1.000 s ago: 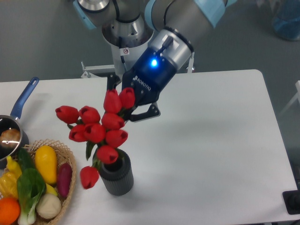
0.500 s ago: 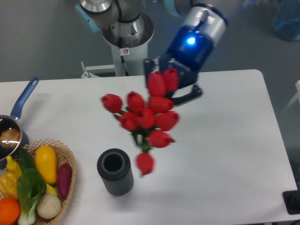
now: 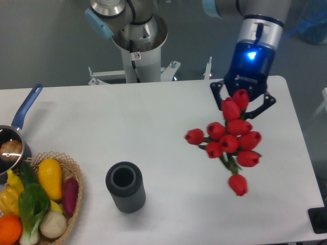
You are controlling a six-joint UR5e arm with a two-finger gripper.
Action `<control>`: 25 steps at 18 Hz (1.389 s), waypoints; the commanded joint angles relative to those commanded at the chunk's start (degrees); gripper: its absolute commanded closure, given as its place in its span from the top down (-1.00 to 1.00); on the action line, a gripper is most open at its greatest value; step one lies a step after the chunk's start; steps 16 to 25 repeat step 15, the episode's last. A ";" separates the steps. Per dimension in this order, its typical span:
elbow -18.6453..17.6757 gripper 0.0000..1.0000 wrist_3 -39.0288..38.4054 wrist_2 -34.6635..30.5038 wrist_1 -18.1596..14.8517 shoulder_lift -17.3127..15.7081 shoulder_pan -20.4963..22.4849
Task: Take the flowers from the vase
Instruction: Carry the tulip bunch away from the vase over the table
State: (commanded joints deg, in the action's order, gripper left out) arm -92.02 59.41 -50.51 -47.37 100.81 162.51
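The flowers (image 3: 230,140), a bunch of red tulip buds on short green stems, hang in the air over the right part of the table. My gripper (image 3: 239,106) is shut on the top of the bunch, its black fingers on either side of the upper buds. The vase (image 3: 125,186), dark grey and ribbed, stands upright near the front of the table, well to the left of the bunch. Its round mouth shows nothing inside.
A wicker basket (image 3: 76,176) of vegetables sits at the front left corner. Behind it is a steel saucepan (image 3: 13,140) with a blue handle. The robot's base column (image 3: 138,46) rises behind the table's far edge. The table's right edge lies close to the flowers.
The flowers have come out of the vase and travelled right with my gripper, from above the vase to the table's right side. The vase stayed upright in place.
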 joint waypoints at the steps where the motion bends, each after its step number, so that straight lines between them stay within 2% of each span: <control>1: -0.18 -0.99 0.27 -2.55 0.09 0.70 0.00; 6: -0.35 -1.00 2.73 -19.68 -1.75 4.13 -1.75; 10: -1.06 -1.00 9.04 -34.63 -6.23 5.89 -5.27; 15: 0.87 -1.00 12.75 -39.92 -8.52 7.73 -5.62; 25: 0.87 -1.00 12.75 -39.92 -8.52 7.73 -5.62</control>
